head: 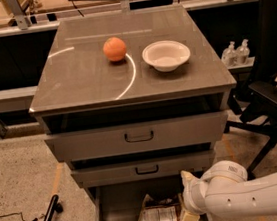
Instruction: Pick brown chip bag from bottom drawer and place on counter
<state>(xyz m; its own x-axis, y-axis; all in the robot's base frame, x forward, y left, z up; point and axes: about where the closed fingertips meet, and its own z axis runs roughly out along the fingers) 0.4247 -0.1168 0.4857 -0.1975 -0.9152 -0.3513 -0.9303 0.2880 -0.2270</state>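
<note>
Now | gripper (188, 220) just beside brown chip bag (158, 213), at its 3 o'clock | bag in bottom drawer (113, 211) | grip: cannot tell

The end effector (189, 220) sits low at the right side of the bottom drawer (107, 214), hiding the right edge of the brown chip bag (156, 213). The drawer's front is cut off by the lower edge. The bag's label print is too small to read.
</note>
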